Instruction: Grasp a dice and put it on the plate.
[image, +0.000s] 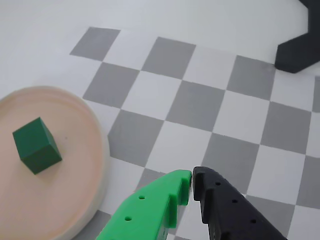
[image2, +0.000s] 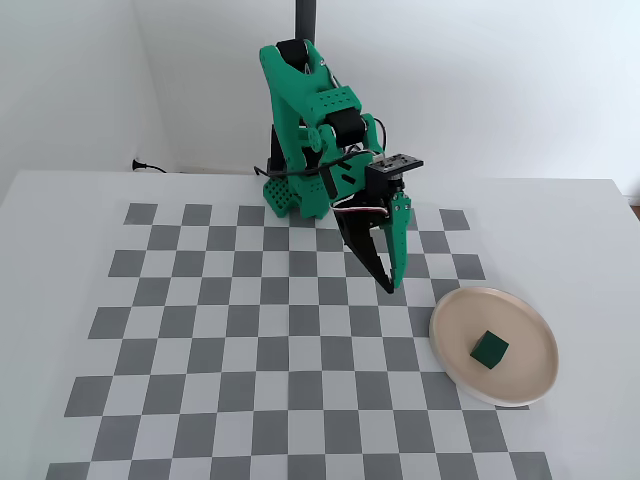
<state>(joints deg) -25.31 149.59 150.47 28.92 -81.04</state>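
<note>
The small dark green cube that is the dice sits on the round, shallow plate with a beige-pink face and pale cream rim, at about the plate's middle in the fixed view, with one corner turned toward the camera and no part of it reaching the rim. The plate rests at the right, near side of the grey-and-white checkerboard mat that covers the white table, its right part lying past the mat's edge on the bare tabletop. The bright green arm stands at the far middle of the mat, bent forward and down, and its two-finger gripper, one finger bright green and the other black, points at the mat to the left of and farther back than the plate, apart from both plate and dice. In the wrist view the gripper enters from the bottom edge with its green and black fingertips pressed together and nothing between them, so it is closed and empty; the dice lies on the plate at the left of that view, well clear of the fingers. A black angular piece shows at the top right corner of the wrist view.
</note>
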